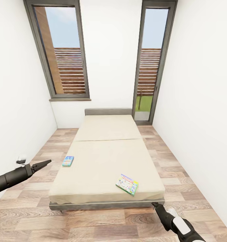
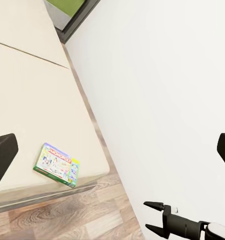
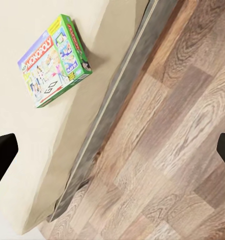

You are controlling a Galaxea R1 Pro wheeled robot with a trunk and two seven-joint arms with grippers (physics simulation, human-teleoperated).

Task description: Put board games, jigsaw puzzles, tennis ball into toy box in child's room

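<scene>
Two board games lie on the beige bed [image 1: 103,158]. A small blue one [image 1: 68,161] sits near the bed's left edge. A green-edged Monopoly box [image 1: 127,184] [image 2: 57,164] [image 3: 55,60] lies near the front right corner. My left gripper [image 1: 47,162] hovers open over the floor, left of the blue game. My right gripper [image 1: 154,203] [image 2: 151,216] is open just past the bed's front right corner, below the Monopoly box and apart from it. Dark fingertips [image 3: 2,155] frame the right wrist view. The table, toy box, jigsaw puzzles and tennis ball are out of view.
The bed fills the middle of a narrow white-walled room, with wood-plank floor [image 1: 93,225] strips on either side and in front. A tall window [image 1: 61,50] and a glass door [image 1: 150,64] stand in the far wall. A small white piece by the left wall is part of my left wrist.
</scene>
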